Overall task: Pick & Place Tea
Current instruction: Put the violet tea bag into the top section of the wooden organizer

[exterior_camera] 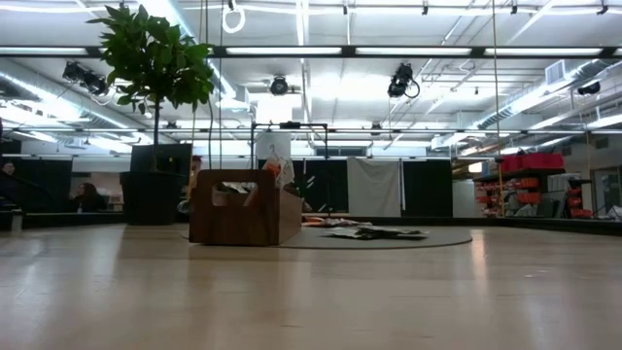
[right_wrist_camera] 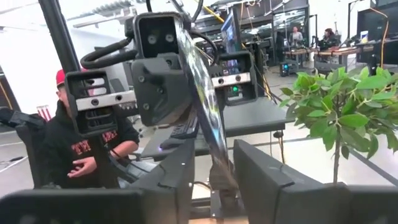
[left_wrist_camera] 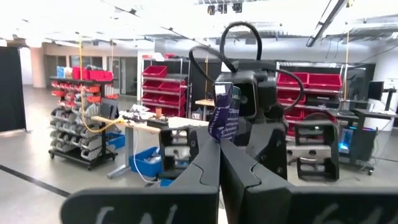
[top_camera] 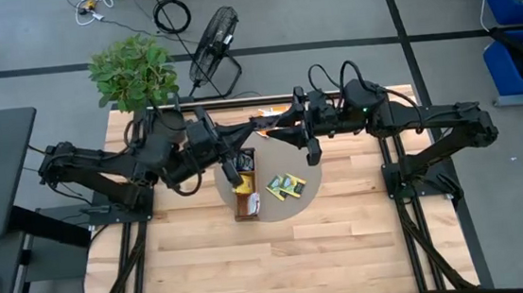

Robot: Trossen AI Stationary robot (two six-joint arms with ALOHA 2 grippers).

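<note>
Left end effector [left_wrist_camera: 219, 144] pinches dark sachet [left_wrist_camera: 225, 113] upright.

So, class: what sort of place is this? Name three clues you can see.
Probably a robotics lab or workshop: red parts bins on shelving, blue storage bins on a bare grey floor, and a wooden table carrying two robot arms.

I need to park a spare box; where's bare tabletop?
Free: the light wooden tabletop nearest the camera, below the round grey mat. Crowded: the mat, with the brown wooden tray and yellow-green tea sachets, both arms overhead.
</note>
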